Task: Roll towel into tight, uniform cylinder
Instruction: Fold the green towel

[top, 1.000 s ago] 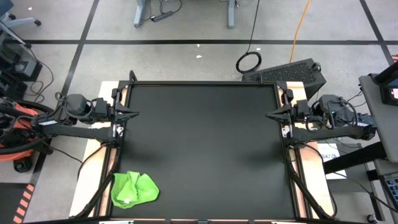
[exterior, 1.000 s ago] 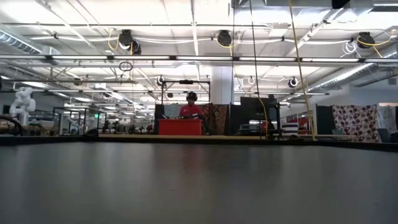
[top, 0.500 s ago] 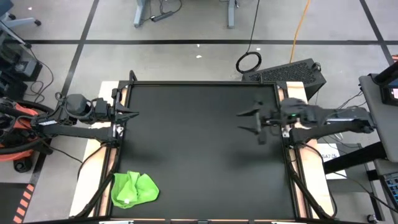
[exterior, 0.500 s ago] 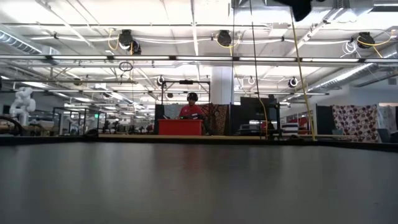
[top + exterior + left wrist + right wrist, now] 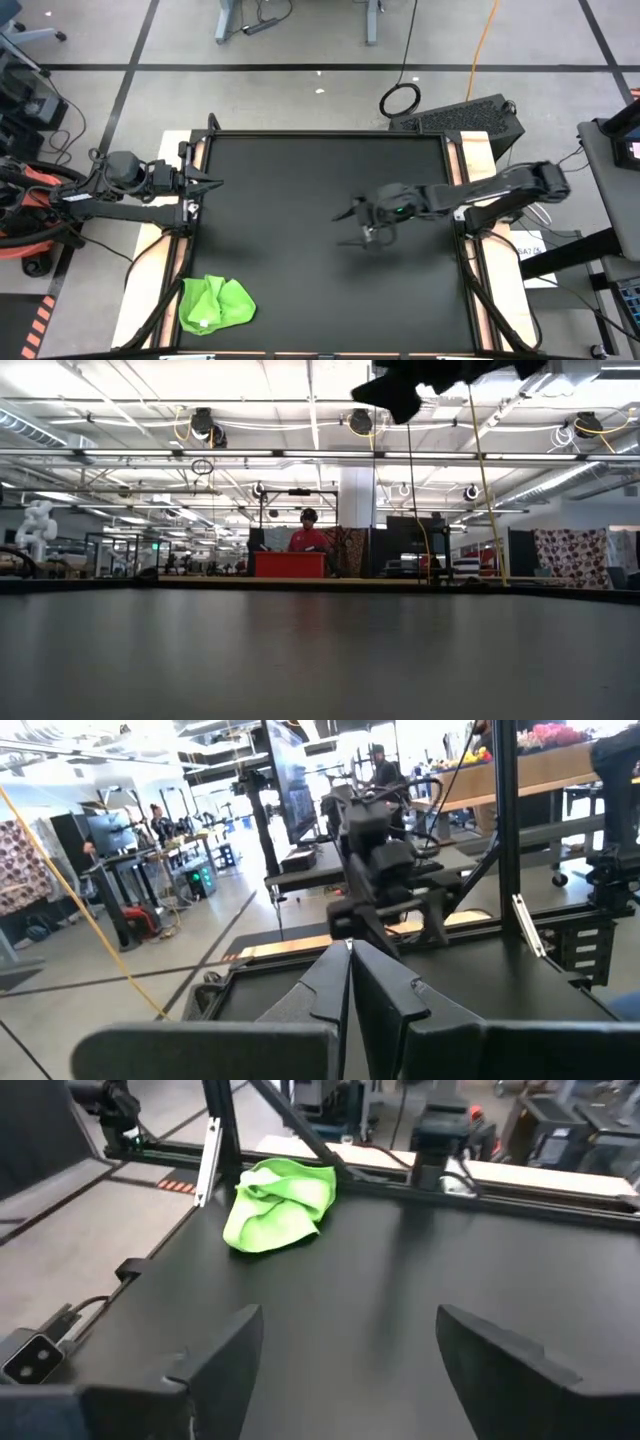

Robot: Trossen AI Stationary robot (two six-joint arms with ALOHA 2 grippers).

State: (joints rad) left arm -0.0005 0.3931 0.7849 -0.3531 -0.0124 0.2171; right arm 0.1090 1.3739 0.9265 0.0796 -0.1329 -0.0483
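Observation:
The lime-green towel (image 5: 215,304) lies crumpled in a loose heap on the black mat (image 5: 300,190) at its near left corner; the right wrist view shows the towel (image 5: 280,1203) ahead of my right fingers. My right gripper (image 5: 355,226) hangs open above the mat's middle, right of centre, pointing toward the table's left and holding nothing. My left gripper (image 5: 215,184) rests shut at the mat's left edge, far from the towel.
A metal frame rail (image 5: 467,250) runs along the mat's right side and another along the left (image 5: 185,250). The other arm (image 5: 385,870) shows across the table in the left wrist view. The mat's middle lies bare between the right gripper and the towel.
My right gripper has left its place at the mat's right edge and swung toward the table's left and slightly nearer, out over the mat, and its fingers have opened wide. The towel and my left arm have stayed still.

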